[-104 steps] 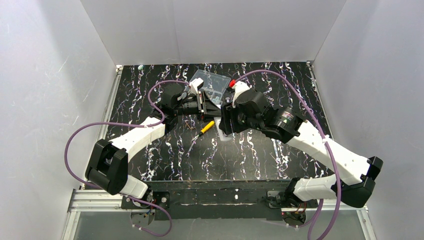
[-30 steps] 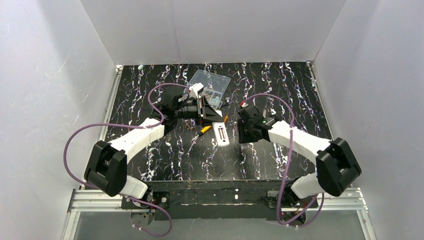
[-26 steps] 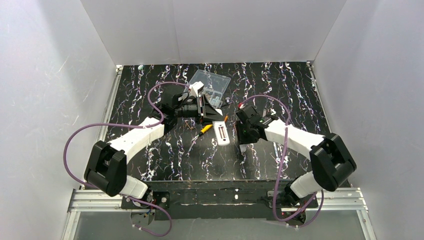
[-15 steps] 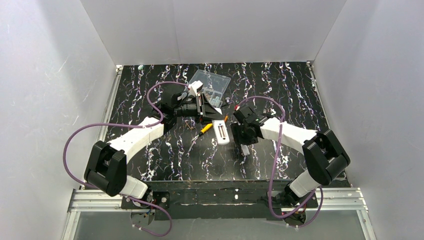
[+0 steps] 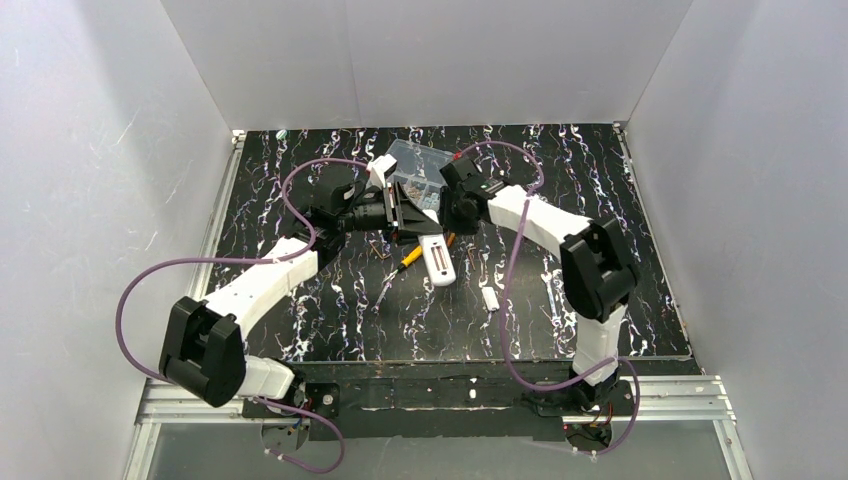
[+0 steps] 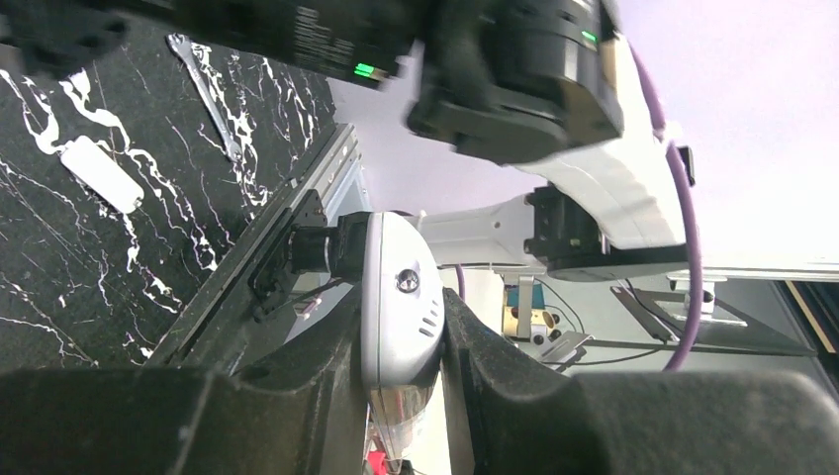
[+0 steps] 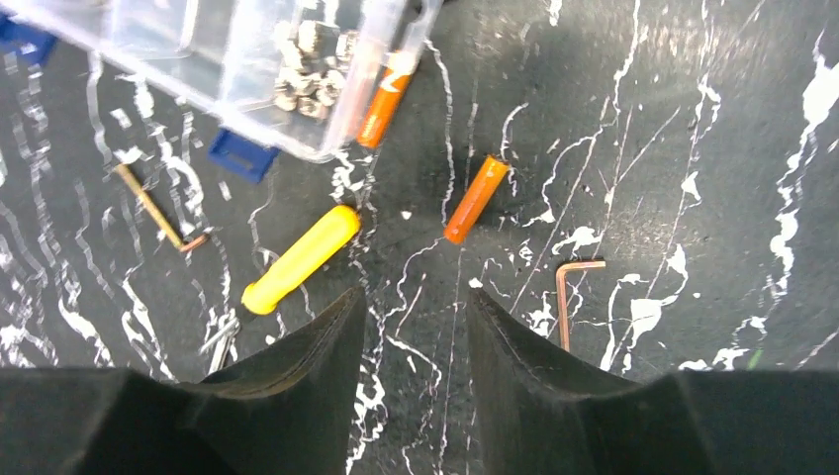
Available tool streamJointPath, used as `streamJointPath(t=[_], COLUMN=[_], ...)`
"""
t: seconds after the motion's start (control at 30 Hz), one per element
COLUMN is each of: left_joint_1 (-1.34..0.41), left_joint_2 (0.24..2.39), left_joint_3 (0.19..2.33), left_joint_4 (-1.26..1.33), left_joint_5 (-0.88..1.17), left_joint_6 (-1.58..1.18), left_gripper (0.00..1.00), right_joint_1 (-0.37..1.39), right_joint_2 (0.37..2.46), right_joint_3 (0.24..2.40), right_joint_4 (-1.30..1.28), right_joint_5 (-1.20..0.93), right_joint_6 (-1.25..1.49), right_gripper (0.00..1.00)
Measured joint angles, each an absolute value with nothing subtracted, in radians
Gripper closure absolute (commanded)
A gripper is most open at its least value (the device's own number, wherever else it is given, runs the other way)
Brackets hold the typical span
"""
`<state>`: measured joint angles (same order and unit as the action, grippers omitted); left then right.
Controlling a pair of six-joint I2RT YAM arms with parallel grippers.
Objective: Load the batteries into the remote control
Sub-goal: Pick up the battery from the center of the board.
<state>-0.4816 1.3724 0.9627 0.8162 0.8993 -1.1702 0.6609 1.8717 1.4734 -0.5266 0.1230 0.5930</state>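
My left claw (image 6: 401,341) is clenched tight on the small slim white-silver remote control (image 6: 401,282). I hold it over the middle of the black, white-streaked tabletop (image 5: 340,310), a bit nearer the far edge. Its free end points at the near edge. I cannot tell if that end touches the tabletop.

My right claw (image 7: 414,297) is spread apart with nothing in it. It hangs low over the middle of the tabletop, close to my left claw. Just past its fingers lies one little orange-copper tube-shaped battery (image 7: 476,198), flat on the tabletop. The other battery (image 7: 386,94), of the same kind, sits at the edge of the clear plastic box with little rooms (image 7: 198,49). I cannot tell if it is inside the box or just against it. The two batteries are near each other but apart.

A yellow-handled screwdriver (image 7: 302,259) lies beside the box, to one side of the loose battery. A thin bent metal key (image 7: 572,292) lies on the other side. A small plain white plate (image 5: 490,297) lies alone, closer to the near edge.
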Motion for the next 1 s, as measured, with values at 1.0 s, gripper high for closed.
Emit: streamJointPath(t=[1.0], left_joint_1=[-0.460], left_joint_2=[1.330], left_joint_3=[0.947], left_joint_4=[0.801], left_joint_5=[0.898], left_joint_6=[-1.164], left_gripper=[1.00], right_joint_1=[0.621], right_joint_2=[2.076], right_joint_3=[1.537], right_joint_4=[-0.570], right_joint_5=[0.197], right_joint_6=[0.786], right_gripper=[0.64])
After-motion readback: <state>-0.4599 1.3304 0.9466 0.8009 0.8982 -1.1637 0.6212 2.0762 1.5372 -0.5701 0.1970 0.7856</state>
